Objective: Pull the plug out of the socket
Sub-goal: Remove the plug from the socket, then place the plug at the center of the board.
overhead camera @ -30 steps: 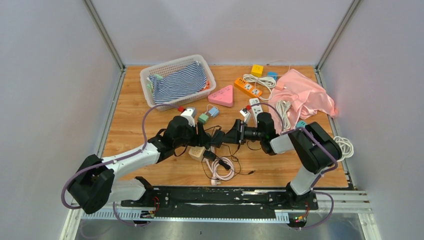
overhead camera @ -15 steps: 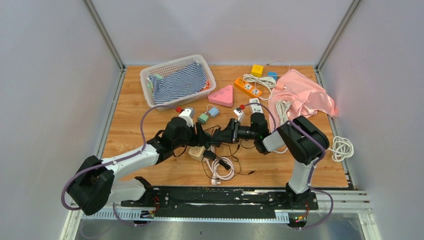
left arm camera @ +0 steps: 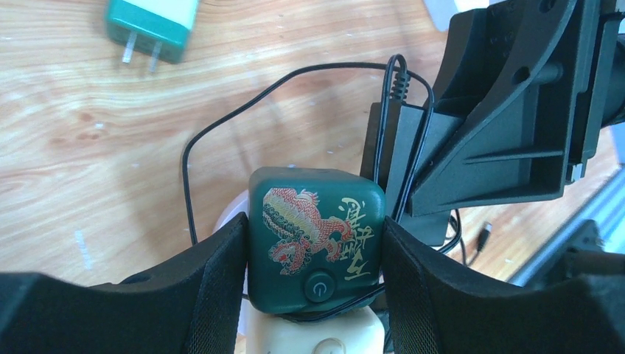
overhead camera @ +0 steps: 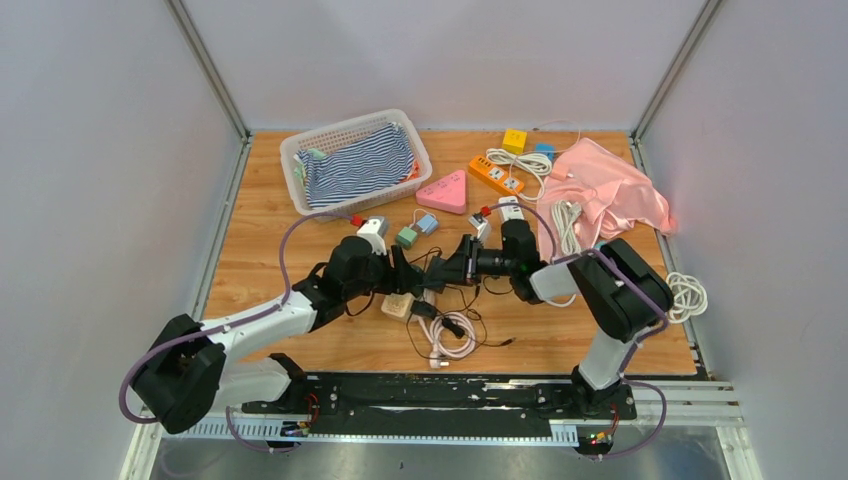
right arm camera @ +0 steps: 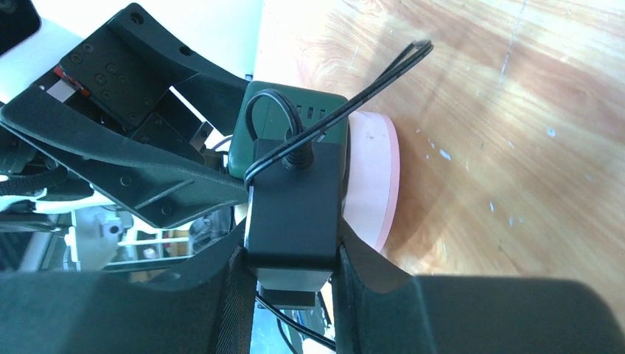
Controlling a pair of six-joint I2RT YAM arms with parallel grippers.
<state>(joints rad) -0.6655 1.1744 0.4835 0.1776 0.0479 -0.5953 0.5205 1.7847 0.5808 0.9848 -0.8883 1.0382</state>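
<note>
The right gripper point(right arm camera: 291, 254) had its two fingers pressed on both sides of the black plug point(right arm camera: 295, 199), so it was closed firmly on it. The plug sat against one face of the green socket cube point(left arm camera: 317, 221), and its thin cable point(right arm camera: 390, 72) looped away over the wood. The left gripper point(left arm camera: 313, 247) clamped this cube from two sides, about half open around it. The cube stood near the middle of the worktop point(overhead camera: 260, 220), slightly toward the near edge. A white basket point(overhead camera: 300, 150) lay at the far left corner.
</note>
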